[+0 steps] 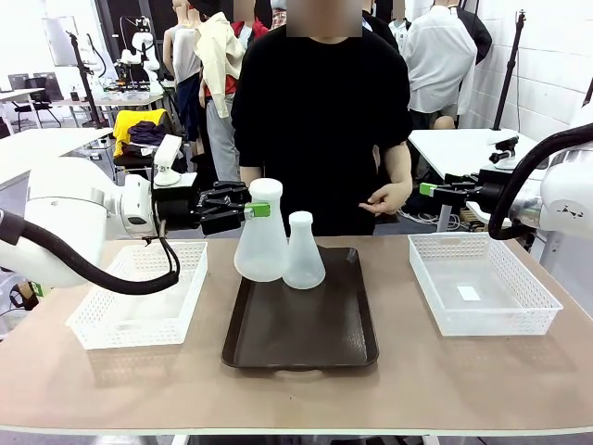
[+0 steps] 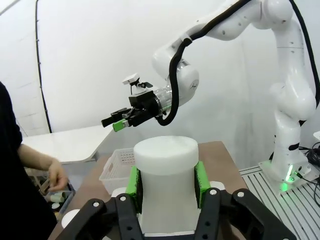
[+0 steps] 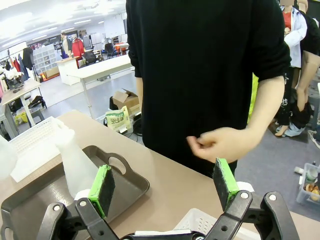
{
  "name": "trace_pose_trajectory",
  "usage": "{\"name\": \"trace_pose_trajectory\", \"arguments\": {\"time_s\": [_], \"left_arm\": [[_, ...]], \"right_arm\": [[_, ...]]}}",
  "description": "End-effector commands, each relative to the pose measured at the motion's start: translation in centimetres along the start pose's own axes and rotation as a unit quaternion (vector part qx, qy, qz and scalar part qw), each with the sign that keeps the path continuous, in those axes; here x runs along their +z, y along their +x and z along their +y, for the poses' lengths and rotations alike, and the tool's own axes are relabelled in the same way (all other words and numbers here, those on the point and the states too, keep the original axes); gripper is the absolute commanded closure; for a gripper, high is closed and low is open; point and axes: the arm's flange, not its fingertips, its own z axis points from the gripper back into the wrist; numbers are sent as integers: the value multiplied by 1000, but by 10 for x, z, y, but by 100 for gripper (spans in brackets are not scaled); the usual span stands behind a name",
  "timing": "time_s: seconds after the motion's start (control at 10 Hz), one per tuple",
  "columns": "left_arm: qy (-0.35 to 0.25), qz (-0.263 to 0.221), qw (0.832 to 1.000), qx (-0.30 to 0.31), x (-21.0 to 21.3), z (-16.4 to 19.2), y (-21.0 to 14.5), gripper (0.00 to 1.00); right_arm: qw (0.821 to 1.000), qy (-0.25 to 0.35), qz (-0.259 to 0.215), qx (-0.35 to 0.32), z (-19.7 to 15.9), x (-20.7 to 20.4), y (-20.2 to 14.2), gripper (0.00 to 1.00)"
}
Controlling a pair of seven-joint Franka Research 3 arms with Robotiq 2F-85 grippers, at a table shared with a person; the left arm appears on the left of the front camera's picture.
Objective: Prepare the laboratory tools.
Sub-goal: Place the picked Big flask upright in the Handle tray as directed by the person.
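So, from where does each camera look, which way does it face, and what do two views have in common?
Front view: between the arms, facing the person across the table; left gripper clamps the taller flask over the brown tray.
Left wrist view: along its green pads on that flask's neck, facing the right arm.
Right wrist view: open right gripper, facing the person's hand.
Shared: the smaller flask and tray, front and right wrist.

Green-white bag (image 3: pixel 118 120) on floor carries print, too small to read.
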Motion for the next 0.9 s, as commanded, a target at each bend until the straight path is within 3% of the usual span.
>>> {"name": "trace_pose_trajectory", "arguments": {"time_s": [0.0, 0.4, 0.6, 0.8], "left_arm": [[4, 4, 1000, 4, 2, 1, 0, 100], [-50, 16, 998, 24, -41, 3, -50, 100], [-60, -15, 998, 17, -57, 2, -70, 100], [-66, -15, 998, 15, -67, 0, -91, 100]], "right_arm": [[1000, 4, 7, -1, -1, 0, 2, 0], [1000, 4, 7, -1, -1, 0, 2, 0], [1000, 4, 7, -1, -1, 0, 2, 0], [1000, 4, 7, -1, -1, 0, 2, 0]]}}
